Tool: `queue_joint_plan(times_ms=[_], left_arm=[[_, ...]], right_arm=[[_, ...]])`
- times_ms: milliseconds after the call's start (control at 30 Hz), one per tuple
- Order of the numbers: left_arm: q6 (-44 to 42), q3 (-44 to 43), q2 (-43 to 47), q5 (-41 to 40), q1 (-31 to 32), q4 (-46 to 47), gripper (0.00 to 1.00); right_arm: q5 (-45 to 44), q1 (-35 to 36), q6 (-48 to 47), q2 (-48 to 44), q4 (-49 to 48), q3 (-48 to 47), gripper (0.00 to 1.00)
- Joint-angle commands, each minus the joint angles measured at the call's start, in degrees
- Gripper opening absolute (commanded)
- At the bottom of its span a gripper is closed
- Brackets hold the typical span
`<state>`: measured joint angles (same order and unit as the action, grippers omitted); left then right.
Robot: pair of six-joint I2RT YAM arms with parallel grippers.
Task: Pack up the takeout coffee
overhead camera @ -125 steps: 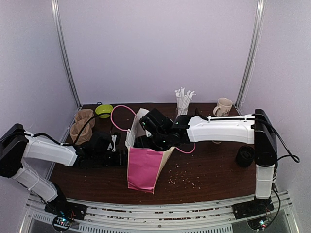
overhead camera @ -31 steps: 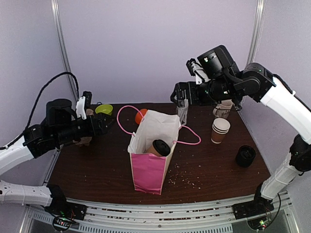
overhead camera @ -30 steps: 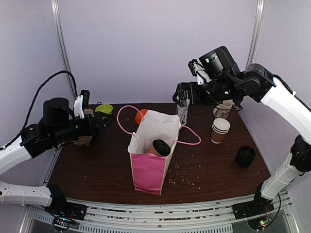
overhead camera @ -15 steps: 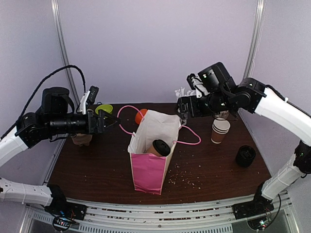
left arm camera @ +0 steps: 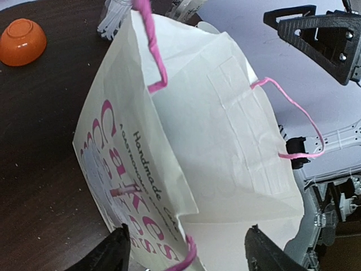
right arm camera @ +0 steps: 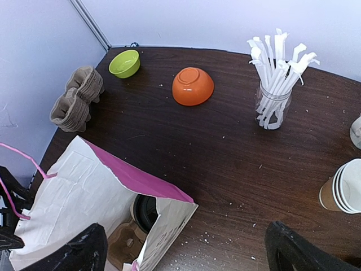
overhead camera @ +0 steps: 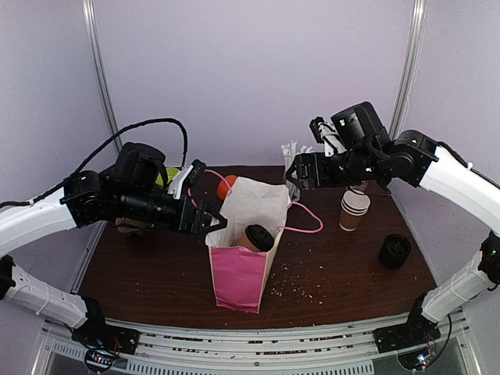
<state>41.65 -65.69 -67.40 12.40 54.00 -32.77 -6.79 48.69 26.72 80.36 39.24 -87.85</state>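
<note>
The takeout coffee point(overhead camera: 258, 237), a brown paper cup with a black lid, stands inside the open pink-and-white paper bag point(overhead camera: 234, 269) at the table's middle. In the right wrist view its lid point(right arm camera: 145, 210) shows down in the bag point(right arm camera: 73, 192), next to a brown cardboard carrier point(right arm camera: 121, 243). My left gripper point(overhead camera: 212, 221) is open and empty at the bag's left rim; in its wrist view the gripper point(left arm camera: 189, 254) straddles the rim and a pink handle point(left arm camera: 192, 257). My right gripper point(overhead camera: 291, 174) is open and empty, in the air above and behind the bag.
An orange bowl point(overhead camera: 226, 186), a green bowl point(right arm camera: 124, 62), a glass of white straws point(right arm camera: 274, 90) and a stack of brown carriers point(right arm camera: 76, 99) stand at the back. A stack of paper cups point(overhead camera: 355, 209) and black lids point(overhead camera: 394, 251) stand at the right. Crumbs lie around the bag.
My right gripper has left the bag and risen, with the coffee now inside. My left arm has risen, and its open gripper reaches the bag's left rim.
</note>
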Motion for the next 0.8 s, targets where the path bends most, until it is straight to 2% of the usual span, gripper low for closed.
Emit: queue_joint_plan(times_ms=[0, 167, 400, 600, 767], left_arm=[[-1.72, -7.39, -3.88, -3.90, 0.27, -4.64, 0.68], [-4.59, -12.57, -8.86, -6.94, 1.17, -9.81, 0.52], [-6.60, -14.88, -12.55, -8.88, 2.44, -12.19, 0.30], [-9.08, -17.13, -13.72, -10.41, 2.60, -13.16, 0.00], [-12.72, -19.63, -13.22, -12.42, 2.88, -13.08, 0.00]], right_arm=[[1.10, -0.58, 0.44, -1.49, -2.16, 1.68, 1.00], [1.71, -1.02, 0.17, -2.29, -3.50, 3.35, 1.00], [2.96, -1.77, 0.11, -3.35, -4.25, 5.47, 1.00], [3.41, -1.99, 0.09, -3.65, -4.69, 6.10, 1.00], [2.23, -2.08, 0.35, -5.41, -6.40, 7.05, 1.00]])
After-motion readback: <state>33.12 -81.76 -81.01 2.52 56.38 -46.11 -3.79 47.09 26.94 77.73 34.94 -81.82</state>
